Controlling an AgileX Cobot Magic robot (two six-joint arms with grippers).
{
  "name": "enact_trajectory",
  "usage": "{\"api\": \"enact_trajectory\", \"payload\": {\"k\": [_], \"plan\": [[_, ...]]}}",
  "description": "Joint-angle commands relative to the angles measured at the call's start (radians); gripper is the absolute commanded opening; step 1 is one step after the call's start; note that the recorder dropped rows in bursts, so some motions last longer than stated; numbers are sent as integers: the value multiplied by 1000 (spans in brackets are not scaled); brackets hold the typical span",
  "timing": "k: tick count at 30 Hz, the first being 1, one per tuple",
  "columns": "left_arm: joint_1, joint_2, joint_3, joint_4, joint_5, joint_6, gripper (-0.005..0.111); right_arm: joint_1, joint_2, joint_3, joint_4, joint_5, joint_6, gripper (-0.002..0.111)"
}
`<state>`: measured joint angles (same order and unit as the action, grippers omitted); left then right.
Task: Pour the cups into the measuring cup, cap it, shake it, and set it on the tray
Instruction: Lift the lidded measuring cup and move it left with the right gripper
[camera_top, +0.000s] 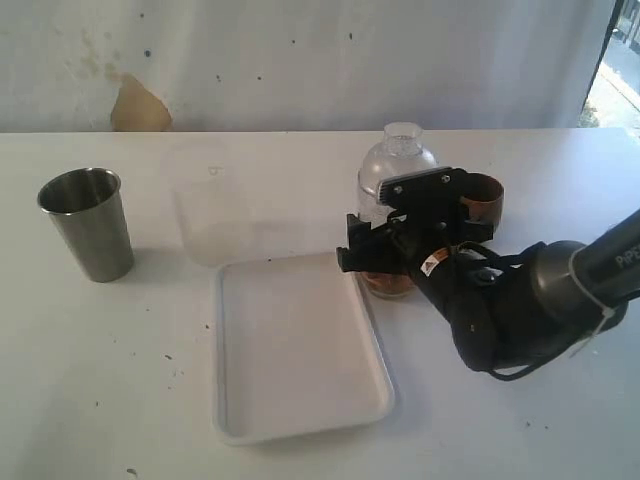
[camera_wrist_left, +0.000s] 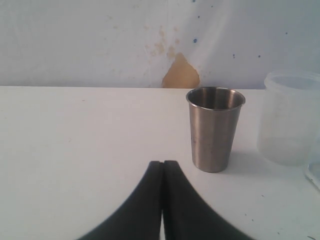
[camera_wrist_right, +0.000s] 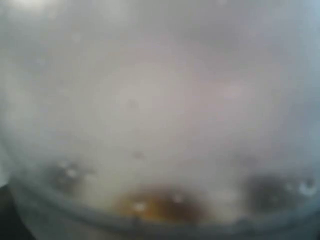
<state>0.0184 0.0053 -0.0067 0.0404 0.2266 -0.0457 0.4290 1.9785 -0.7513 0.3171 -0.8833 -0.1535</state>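
The capped measuring cup (camera_top: 369, 203) stood upright just off the tray's (camera_top: 300, 431) far right corner, right gripper (camera_top: 385, 255) straddling it, clamp unclear; left gripper (camera_wrist_left: 162, 170) pressed together, well apart.

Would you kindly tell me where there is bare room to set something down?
The flat white tray is bare inside. Open tabletop lies left of it, in front of the brushed-steel tumbler, with a gap between tumbler and cloudy translucent container. Crowded: the tray's far right corner, with clear graduated measuring cup, brown wooden cup and right gripper.
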Motion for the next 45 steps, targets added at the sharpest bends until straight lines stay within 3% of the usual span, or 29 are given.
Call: {"api": "enact_trajectory", "payload": {"k": [1, 9, 11, 14, 15, 17, 19, 20, 21, 23, 24, 25, 27, 28, 30, 31, 32, 33, 35, 39, 40, 43, 44, 45], "plan": [[-1, -5, 7, -6, -1, -1, 0, 2, -94, -6, -2, -25, -10, 0], [-1, -5, 7, -6, -1, -1, 0, -1, -303, -75, -5, 227, -103, 0], [-1, -5, 7, -6, -1, -1, 0, 6, -343, -131, -131, 400, 51, 0], [-1, -5, 7, -6, -1, -1, 0, 37, -347, -182, -285, 521, 27, 0], [-1, -5, 7, -6, -1, -1, 0, 37, -352, -185, -233, 517, -14, 0], [-1, -5, 7, -6, -1, -1, 0, -21, -369, -173, 73, 398, -25, 0], [-1, -5, 7, -6, -1, -1, 0, -35, -369, -169, -28, 391, 83, 0], [-1, -5, 7, -6, -1, -1, 0, -7, -371, -181, -317, 483, 87, 0], [-1, -5, 7, -6, -1, -1, 0, 10, -371, -191, -366, 552, 67, 0], [-1, -5, 7, -6, -1, -1, 0, 0, -377, -186, -200, 546, -46, 0], [-1, -5, 7, -6, -1, -1, 0, -34, -379, -156, 45, 403, -3, 0], [-1, -5, 7, -6, -1, -1, 0, -36, -377, -143, 45, 343, 63, 0], [-1, -5, 7, -6, -1, -1, 0, -9, -377, -151, -311, 407, 97, 0], [-1, -5, 7, -6, -1, -1, 0, 6, -379, -156, -345, 454, 87, 0], [-1, -5, 7, -6, -1, -1, 0, -26, -381, -138, 11, 387, -23, 0], [-1, -5, 7, -6, -1, -1, 0, -28, -381, -132, -54, 373, -17, 0], [-1, -5, 7, -6, -1, -1, 0, 9, -383, -138, -261, 454, -26, 0], [-1, -5, 7, -6, -1, -1, 0, 28, -389, -133, -266, 469, -56, 0], [-1, -5, 7, -6, -1, -1, 0, -10, -390, -119, 72, 359, -118, 0], [-1, -5, 7, -6, -1, -1, 0, 27, -403, -133, -265, 483, -24, 0], [-1, -5, 7, -6, -1, -1, 0, 32, -409, -133, -234, 487, -67, 0], [-1, -5, 7, -6, -1, -1, 0, -21, -414, -131, 110, 390, -112, 0], [-1, -5, 7, -6, -1, -1, 0, -33, -414, -131, 116, 374, -49, 0], [-1, -5, 7, -6, -1, -1, 0, -30, -414, -131, 8, 379, 8, 0]]}}
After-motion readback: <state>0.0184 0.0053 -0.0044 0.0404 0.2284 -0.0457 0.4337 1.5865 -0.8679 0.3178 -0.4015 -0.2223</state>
